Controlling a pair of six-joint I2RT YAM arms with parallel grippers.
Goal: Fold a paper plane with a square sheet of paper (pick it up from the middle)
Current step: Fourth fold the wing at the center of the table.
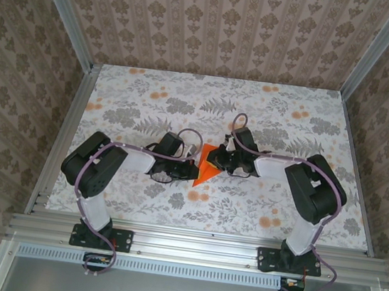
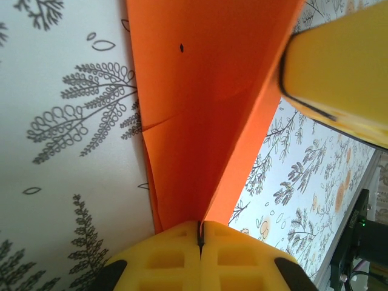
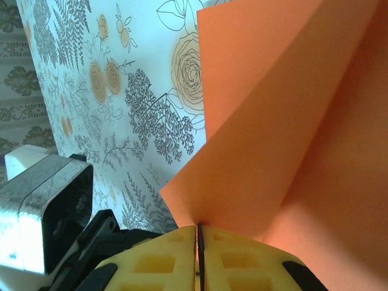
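1. The folded orange paper (image 1: 206,167) sits mid-frame in the top view over the floral bench (image 1: 135,109). Its long axis runs roughly up-down, with the narrow tip toward the lower left.
2. The left gripper (image 2: 200,231) is pinched tight on the paper's narrow end.
3. The right gripper (image 3: 198,233) is slightly open at a folded edge.
4. The wrist views show creases and layered flaps, while from above it looks like a plain triangle.

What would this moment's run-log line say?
stage: folding | orange paper: creased, pinched from one side | left gripper: shut on orange paper | right gripper: slightly open at orange paper
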